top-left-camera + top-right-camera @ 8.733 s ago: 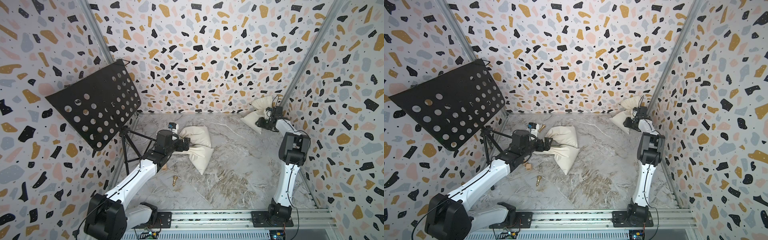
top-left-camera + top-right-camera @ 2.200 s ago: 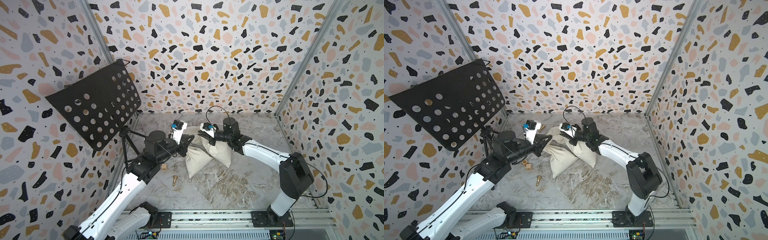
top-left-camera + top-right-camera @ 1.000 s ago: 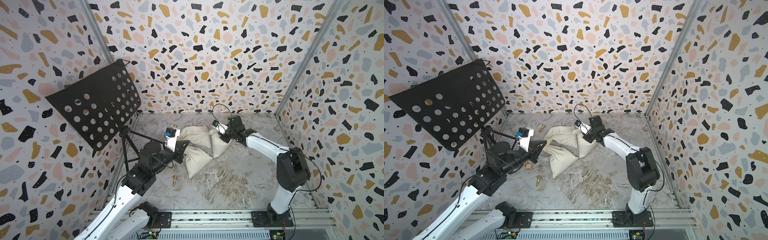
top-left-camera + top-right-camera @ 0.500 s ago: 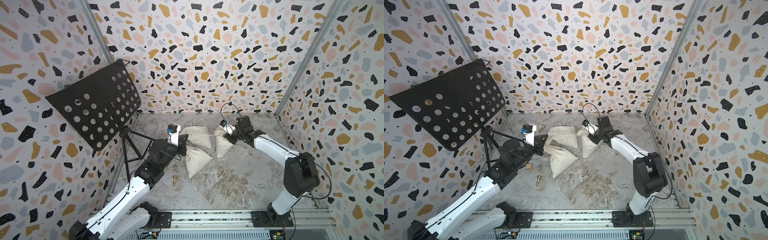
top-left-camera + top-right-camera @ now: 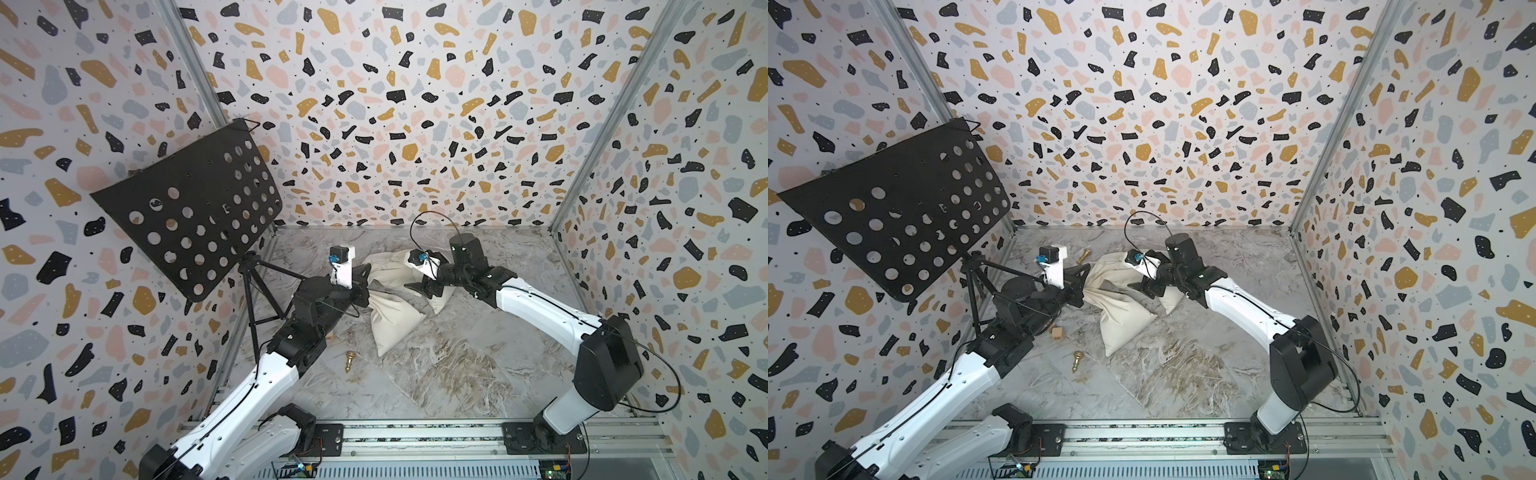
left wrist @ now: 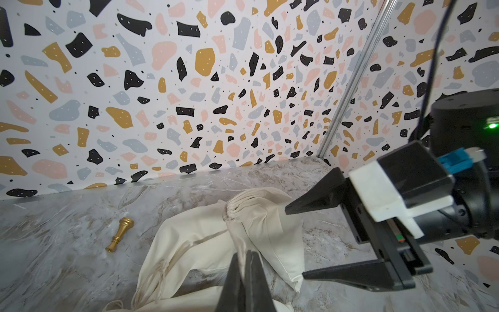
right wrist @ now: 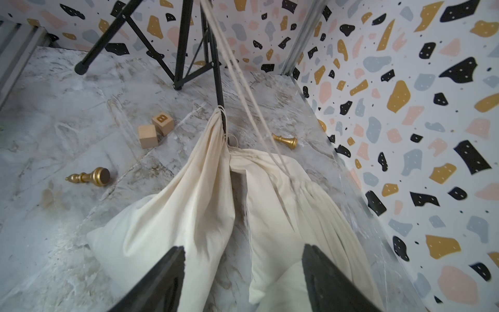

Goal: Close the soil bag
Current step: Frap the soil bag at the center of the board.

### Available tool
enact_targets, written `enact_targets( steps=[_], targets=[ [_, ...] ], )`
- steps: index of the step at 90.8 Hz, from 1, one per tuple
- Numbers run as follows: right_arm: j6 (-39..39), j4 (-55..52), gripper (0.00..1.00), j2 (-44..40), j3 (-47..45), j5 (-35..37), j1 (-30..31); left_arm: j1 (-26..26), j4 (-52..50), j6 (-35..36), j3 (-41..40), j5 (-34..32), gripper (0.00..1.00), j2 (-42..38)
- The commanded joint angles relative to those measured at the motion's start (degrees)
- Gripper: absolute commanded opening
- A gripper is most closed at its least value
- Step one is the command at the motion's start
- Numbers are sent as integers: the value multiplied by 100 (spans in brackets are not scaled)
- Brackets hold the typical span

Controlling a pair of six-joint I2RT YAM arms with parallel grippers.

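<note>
Straddling the soil bag (image 5: 395, 328), the right gripper (image 7: 243, 251) gapes; the left gripper (image 6: 246, 255) pinches shut, seemingly on the drawstring (image 7: 253, 108).

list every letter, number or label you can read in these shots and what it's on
"B" (seen at an angle, could be an 8): on the upper face of a wooden block. The second block beside it shows only blank faces.
No print shows on the soil bag or its drawstring.
Circuit board by the front rail: any marking is too small to read.
</note>
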Motion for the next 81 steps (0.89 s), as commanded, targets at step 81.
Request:
enact_targets(
  steps=[81],
  targets=[
    [295,1352,57,179,136,521,188,64,325,-247,401,649,0,-411]
  ],
)
